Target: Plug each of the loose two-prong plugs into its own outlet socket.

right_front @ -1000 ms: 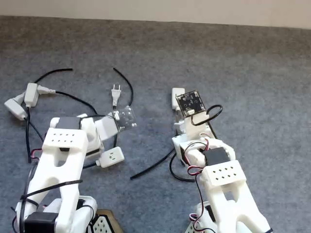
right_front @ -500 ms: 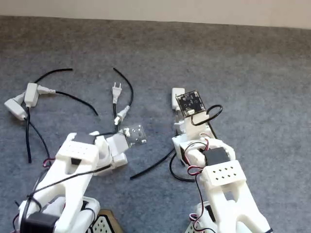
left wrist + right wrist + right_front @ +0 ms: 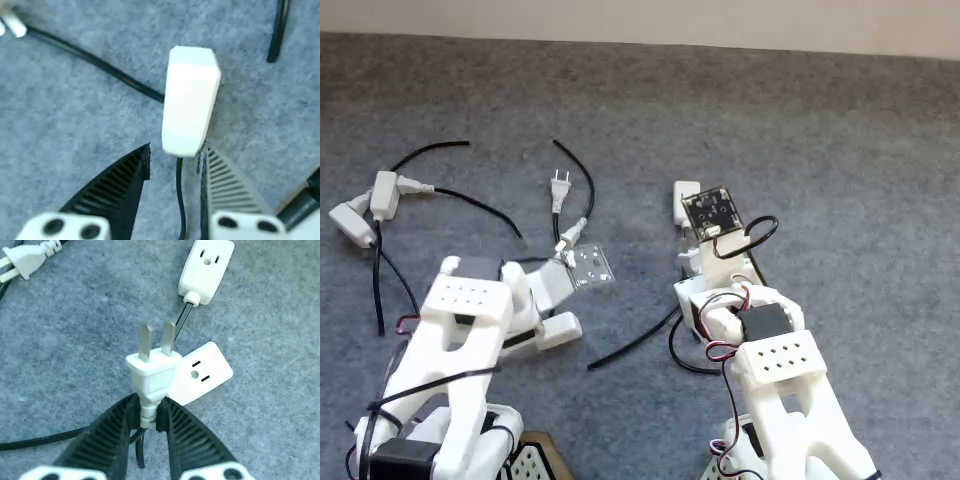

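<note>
White plug (image 3: 150,371) pinched in right gripper (image 3: 147,404); outlet socket (image 3: 190,95) at tips of spread left gripper (image 3: 175,154)

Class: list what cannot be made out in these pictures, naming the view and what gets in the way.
1. Left wrist view: the socket block has its slot face turned away from the camera.
2. High view: the plug held by the right gripper is too small and blurred to make out in detail.
3. Right wrist view: the far plug is cut off by the picture's edge, so its prongs are partly lost.
</note>
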